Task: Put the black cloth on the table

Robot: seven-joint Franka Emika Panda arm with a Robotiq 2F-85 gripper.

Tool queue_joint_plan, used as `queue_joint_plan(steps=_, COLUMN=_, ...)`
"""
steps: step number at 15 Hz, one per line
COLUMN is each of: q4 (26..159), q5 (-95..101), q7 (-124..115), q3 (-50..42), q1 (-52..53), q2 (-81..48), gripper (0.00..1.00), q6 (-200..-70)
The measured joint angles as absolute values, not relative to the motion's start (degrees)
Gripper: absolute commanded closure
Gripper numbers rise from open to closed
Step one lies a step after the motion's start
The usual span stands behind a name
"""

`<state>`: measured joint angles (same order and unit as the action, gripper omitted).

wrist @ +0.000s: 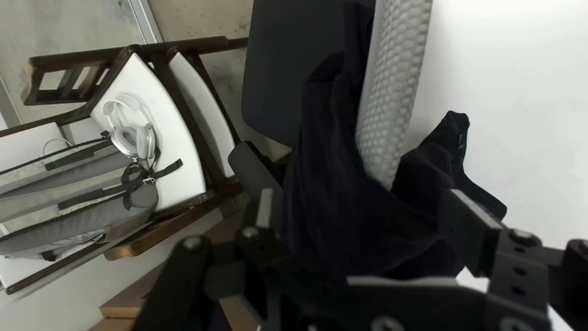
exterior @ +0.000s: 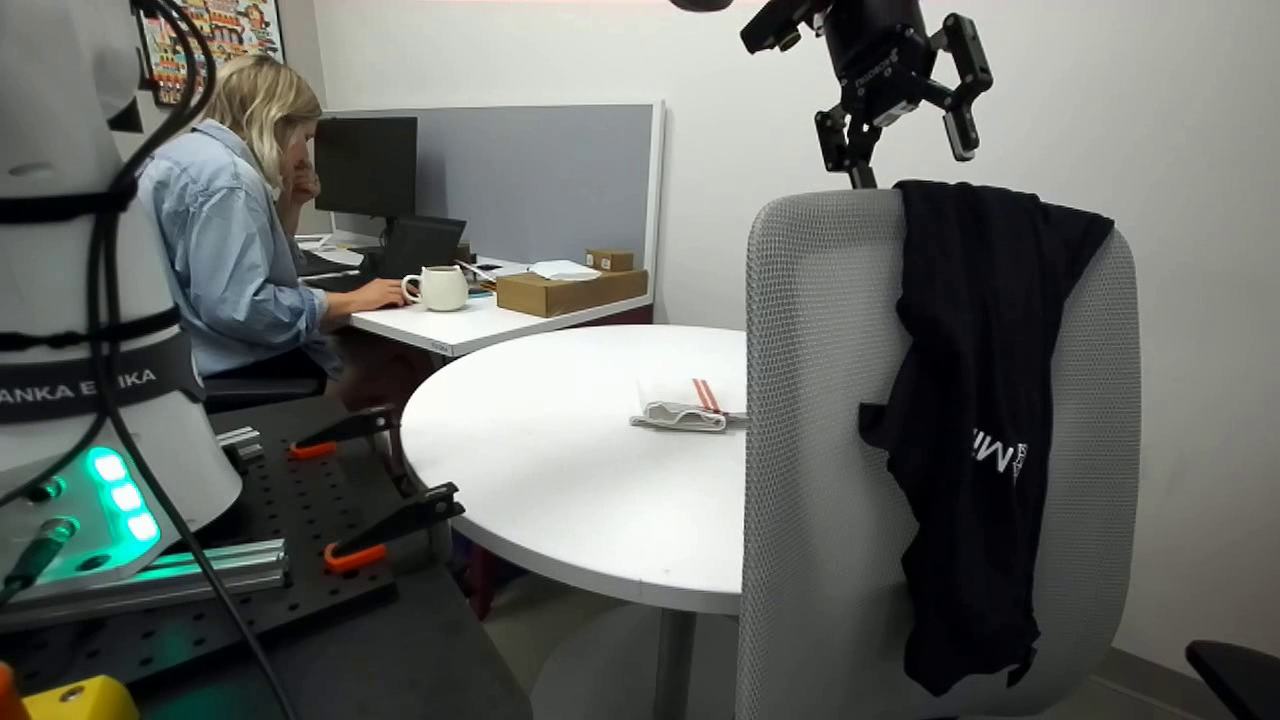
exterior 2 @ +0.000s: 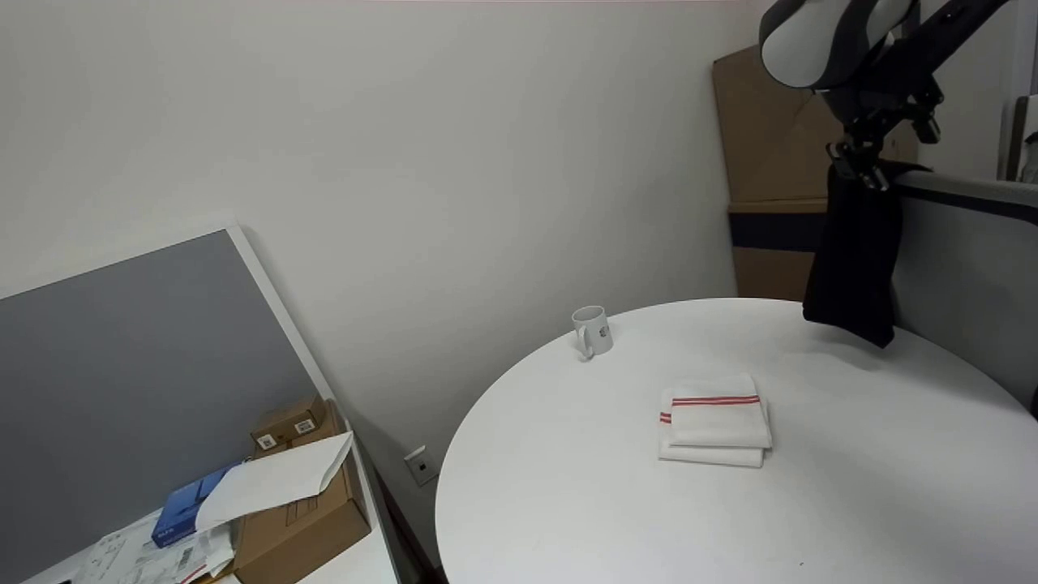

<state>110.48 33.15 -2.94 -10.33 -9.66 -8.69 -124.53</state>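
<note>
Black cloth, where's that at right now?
In an exterior view, the black cloth is on the right, draped over the top of the gray chair back, with the visible part of the white table to its left.

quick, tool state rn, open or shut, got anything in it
Tool: open, holding nothing; the black cloth hangs over the chair back.

Cloth [exterior: 975,390] over chair back [exterior: 820,480] beside table [exterior: 560,480]; towel [exterior 2: 718,426], mug [exterior 2: 598,331] on table.

One black cloth [exterior: 975,390]; two mugs [exterior: 443,288] [exterior 2: 598,331]
</note>
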Motion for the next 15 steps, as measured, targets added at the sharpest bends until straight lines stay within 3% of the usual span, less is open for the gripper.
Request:
queue_joint_plan(steps=7, q4=110.4, q5=33.1, q7=-2.9, q3=-10.2, q1=-9.5, q2=-8.9, gripper=0.96, q6=-124.5)
queue_joint_plan(steps=8, q4=110.4, q5=33.0, q7=-2.9, q3=-10.1, q1=-9.5, q2=-8.9, gripper=1.00, q6=-124.5)
queue_joint_plan(steps=15, q4=110.4, q5=32.4, q7=-3.6, q3=-10.1, q1=-9.3, q2=-8.7, gripper=0.96, q6=-124.5)
